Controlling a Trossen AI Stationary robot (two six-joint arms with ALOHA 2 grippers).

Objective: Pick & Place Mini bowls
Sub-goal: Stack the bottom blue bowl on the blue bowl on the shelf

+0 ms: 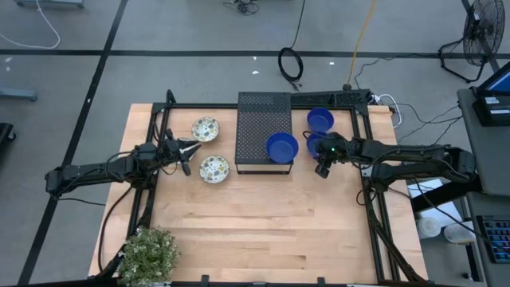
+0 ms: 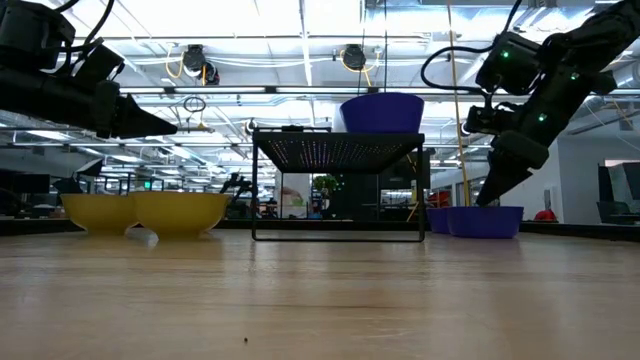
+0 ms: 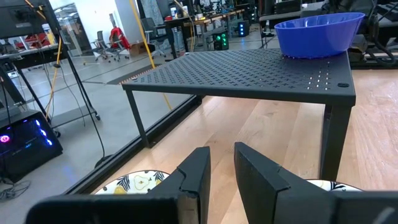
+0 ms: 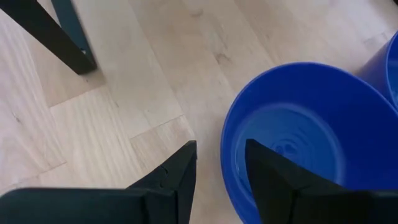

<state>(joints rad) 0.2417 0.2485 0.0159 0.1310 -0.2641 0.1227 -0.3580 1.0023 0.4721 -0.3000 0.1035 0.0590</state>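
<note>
Looks like the grab step: getting hold of a blue bowl (image 4: 298, 124) on the right side of the table (image 1: 263, 231). Not lifted yet, sitting flat on the wood just right of the black box (image 1: 259, 119).

Over on that side, the right gripper (image 4: 219, 149), tipped down at the bowl's near-left edge. Open partway, with one finger (image 4: 267, 168) inside the bowl and the other outside, and the thin rim in the gap between. Holding nothing so far. Hard to say whether a finger is brushing the rim.

Next, probably: squeeze shut on the rim, then lift straight up. Needs a firm pinch, since a shiny bowl may slip or tip. Needs care too with the second blue bowl (image 1: 319, 119), just beyond on the far side. After that, most likely a carry up onto the black box, beside the blue bowl on top (image 1: 281, 147), though only a guess.

On the left side, the left gripper (image 3: 221, 149), hanging above the table and pointed toward the black box. Open just a little, a thin gap, nothing in it. Placed between two flowery bowls: one on the far side (image 1: 205, 128), one on the near side (image 1: 213, 168), with a third partly hidden below. Touching neither, as far as can be seen. Waiting, it seems.

So: one bowl up on the box, five down on the table.
</note>
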